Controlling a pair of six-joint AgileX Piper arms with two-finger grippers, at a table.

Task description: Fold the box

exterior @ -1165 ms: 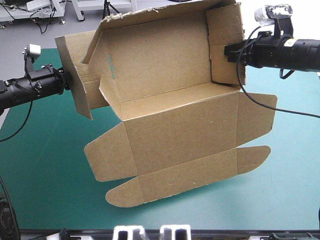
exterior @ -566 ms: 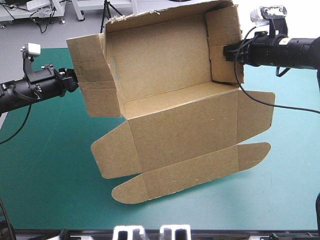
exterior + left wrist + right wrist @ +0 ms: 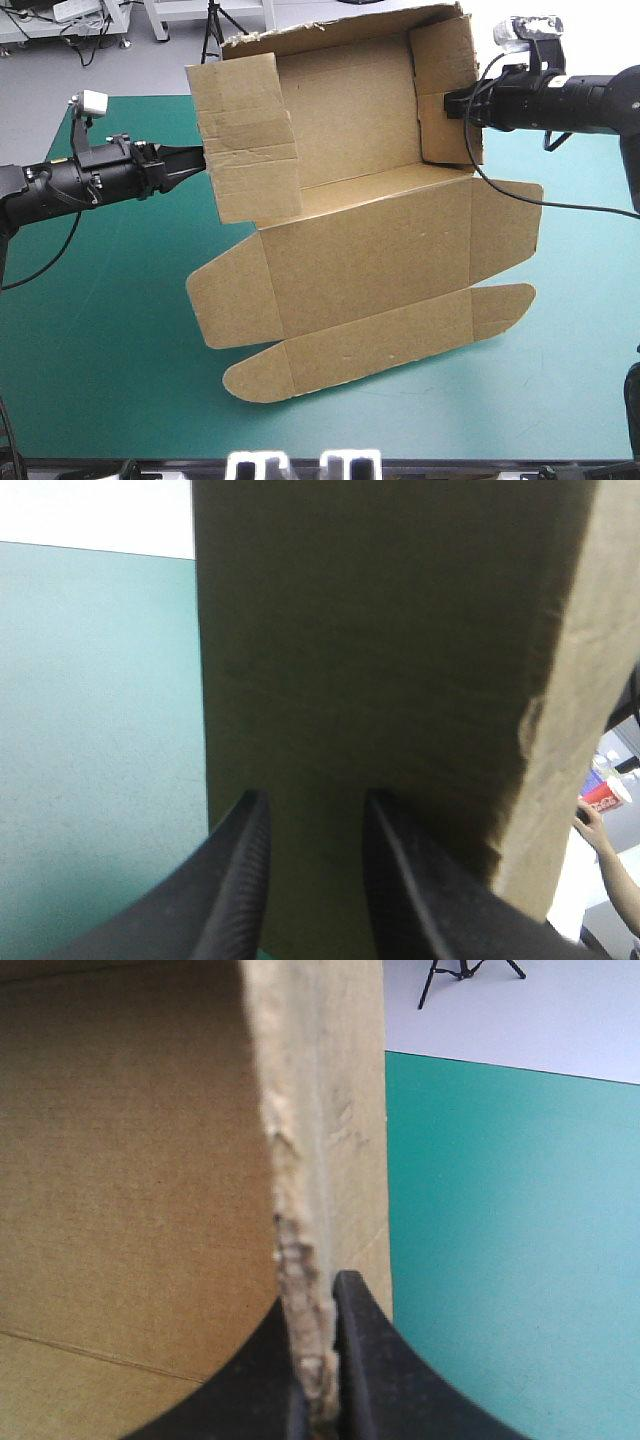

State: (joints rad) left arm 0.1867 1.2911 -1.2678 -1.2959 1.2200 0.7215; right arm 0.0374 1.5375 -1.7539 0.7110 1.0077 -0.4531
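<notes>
The right black tool [image 3: 318, 1298] pinches tight the 3 o'clock wall of the brown cardboard box [image 3: 370, 250], while the left black tool [image 3: 315, 800], standing open, touches its 9 o'clock wall.

No lettering, label, brand, number or sign can be read in any view, whether on the box [image 3: 360, 260] or on the desk [image 3: 100, 330].
</notes>
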